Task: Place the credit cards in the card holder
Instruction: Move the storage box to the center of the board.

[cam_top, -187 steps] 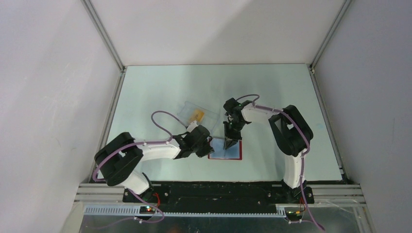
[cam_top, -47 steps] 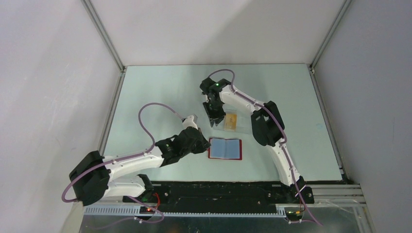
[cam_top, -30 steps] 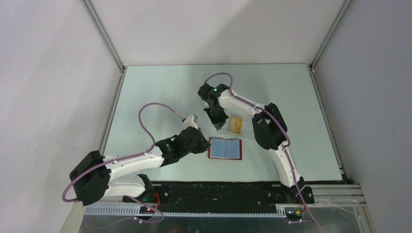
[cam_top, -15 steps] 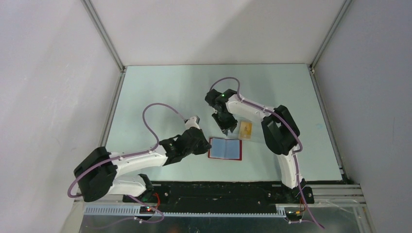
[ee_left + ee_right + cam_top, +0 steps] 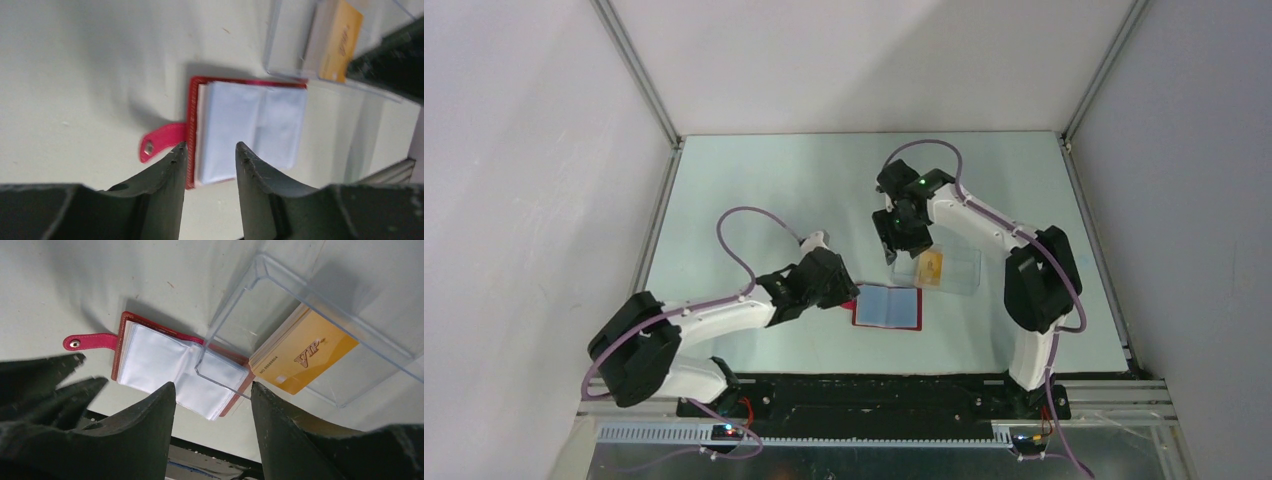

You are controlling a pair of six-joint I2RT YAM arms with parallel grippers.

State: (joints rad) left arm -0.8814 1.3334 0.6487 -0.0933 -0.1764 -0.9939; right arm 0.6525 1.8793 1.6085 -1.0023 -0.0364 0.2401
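The desk (image 5: 754, 200) carries a clear plastic box (image 5: 962, 272), one corner reaching the far edge of the red card holder (image 5: 888, 308), which lies open and flat. The orange credit cards (image 5: 931, 267) are stacked inside the box. The right gripper (image 5: 212, 387) hovers by the box's end, jaws moderately apart and empty. The left gripper (image 5: 209, 150) hangs at the holder's tab side, jaws narrowly apart, gripping nothing.
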